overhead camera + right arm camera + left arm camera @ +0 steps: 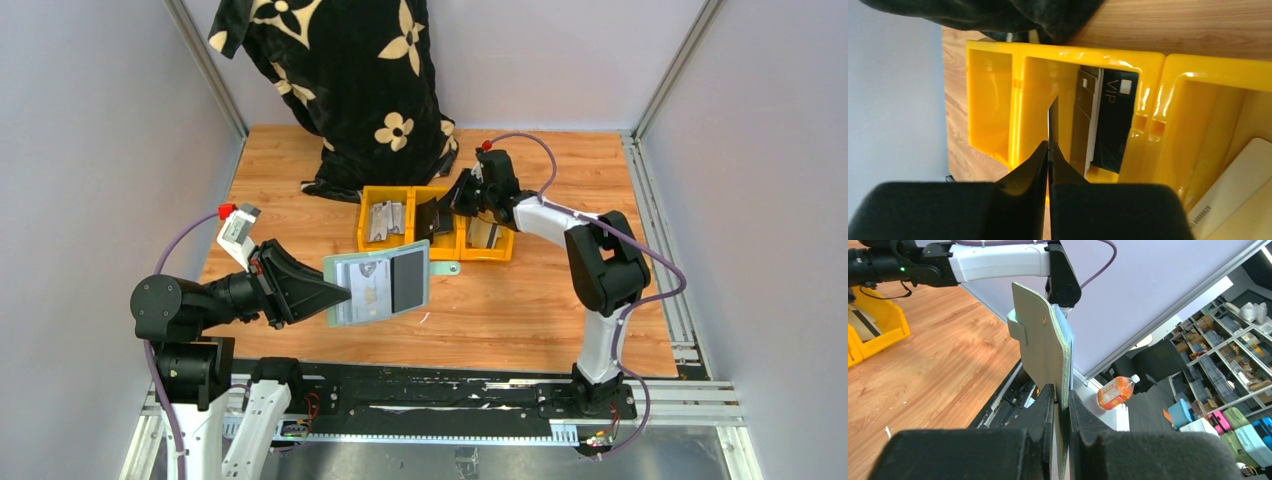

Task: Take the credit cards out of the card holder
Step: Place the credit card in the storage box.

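Note:
The sage-green card holder [375, 288] hangs open above the table's near part, its pale inside facing up and a dark credit card [408, 280] in its right pocket. My left gripper [325, 290] is shut on its left edge. In the left wrist view the card holder [1045, 350] stands edge-on between the pads of the left gripper [1062, 396]. My right gripper [455, 200] is over the middle yellow bin [440, 252], shut on a thin dark credit card [1052, 117] seen edge-on. A black card marked VIP [1113, 125] lies in that bin. A tan card [1243, 190] lies in the bin beside it.
Three yellow bins [365, 215] stand in a row at the table's middle. A black cloth with cream flowers [350, 80] is piled behind them. The left wrist view shows the right arm [998, 262] and an orange bottle [1115, 391] off the table.

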`<action>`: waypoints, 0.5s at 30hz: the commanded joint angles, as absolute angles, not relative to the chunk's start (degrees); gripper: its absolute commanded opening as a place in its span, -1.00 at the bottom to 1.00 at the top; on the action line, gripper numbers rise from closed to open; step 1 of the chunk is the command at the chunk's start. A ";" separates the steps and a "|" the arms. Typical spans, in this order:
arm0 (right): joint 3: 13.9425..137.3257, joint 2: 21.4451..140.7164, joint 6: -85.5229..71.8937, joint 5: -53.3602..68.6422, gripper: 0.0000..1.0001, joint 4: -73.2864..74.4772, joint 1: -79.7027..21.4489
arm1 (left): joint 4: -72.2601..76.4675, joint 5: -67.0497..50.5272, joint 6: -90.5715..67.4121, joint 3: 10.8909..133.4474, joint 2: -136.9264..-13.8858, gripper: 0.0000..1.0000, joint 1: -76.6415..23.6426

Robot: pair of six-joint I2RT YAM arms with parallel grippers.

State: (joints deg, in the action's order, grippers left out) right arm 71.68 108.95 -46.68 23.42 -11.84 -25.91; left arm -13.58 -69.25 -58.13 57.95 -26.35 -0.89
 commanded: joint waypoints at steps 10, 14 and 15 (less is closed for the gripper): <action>77.00 100.26 -37.80 14.76 -0.36 1.80 -27.25 | -12.57 -70.90 -58.48 58.77 -26.04 -1.00 -0.97; 74.34 90.17 -38.23 19.68 -0.09 -0.37 -27.08 | -12.57 -70.52 -58.53 58.98 -26.08 -1.00 -0.97; 73.02 86.82 -39.25 21.66 -0.02 -2.34 -27.05 | -12.49 -70.57 -58.53 59.01 -26.14 -1.00 -0.97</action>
State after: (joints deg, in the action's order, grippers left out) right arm 74.39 98.32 -39.66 17.58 0.08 -26.55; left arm -13.58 -70.26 -58.11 57.95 -26.35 -0.89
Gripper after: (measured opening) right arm 0.435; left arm 0.123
